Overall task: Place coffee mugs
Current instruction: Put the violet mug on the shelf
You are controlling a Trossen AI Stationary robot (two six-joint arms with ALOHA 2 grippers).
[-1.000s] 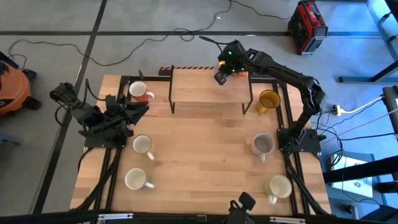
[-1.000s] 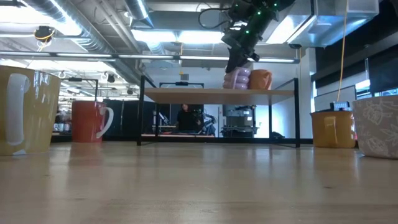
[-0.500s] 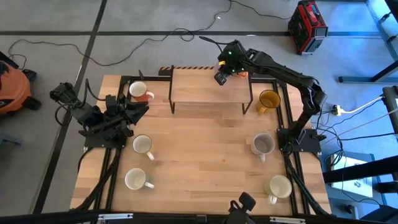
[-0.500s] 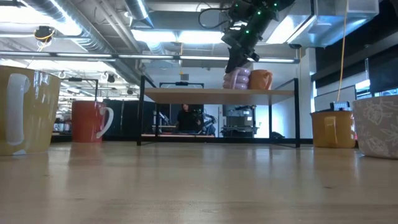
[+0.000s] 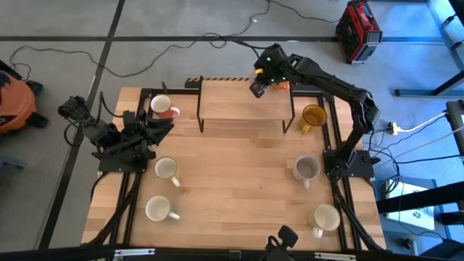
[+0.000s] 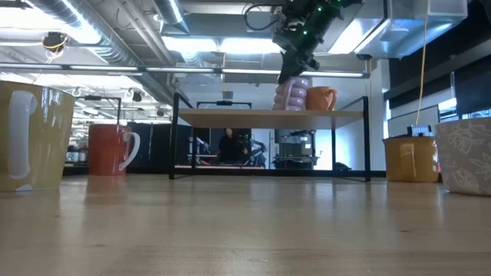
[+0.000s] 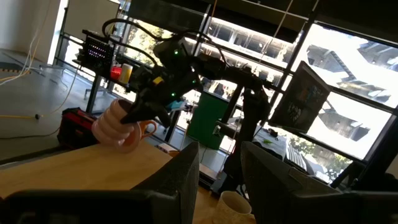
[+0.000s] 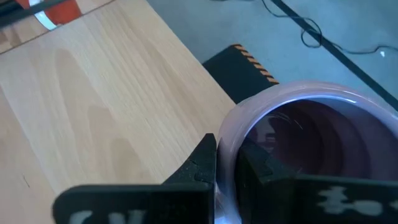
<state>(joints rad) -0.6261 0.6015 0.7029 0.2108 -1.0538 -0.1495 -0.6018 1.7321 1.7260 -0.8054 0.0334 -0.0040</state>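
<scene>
The purple mug (image 6: 291, 94) is at the wooden shelf (image 5: 243, 101) on the table's far side, close beside the orange mug (image 6: 321, 98), which stands on the shelf top. My right gripper (image 5: 257, 88) is shut on the purple mug from above. My left gripper (image 5: 164, 127) waits open over the table's left side. On the table stand a red-orange mug (image 5: 163, 107), two white mugs (image 5: 167, 169) (image 5: 158, 209), a grey mug (image 5: 306, 168), a cream mug (image 5: 325, 216) and a mustard mug (image 5: 313, 116). My right gripper pinches the purple mug's rim (image 8: 227, 146), one finger (image 8: 255, 168) inside the mug and one (image 8: 202, 163) outside. It comes from above, slanting down. The mug stays upright with its base (image 6: 290, 107) level with the shelf top; whether it rests there I cannot tell.
The shelf stands on thin dark legs (image 6: 176, 138) with open room beneath it. Black arm mounts sit at both table sides (image 5: 119, 156) (image 5: 348, 163). The middle of the wooden table (image 5: 239, 181) is bare. A person (image 6: 227, 144) stands far behind the table.
My right gripper has hardly moved the purple mug, which is still close beside the orange mug. The gripper stays shut on the rim.
</scene>
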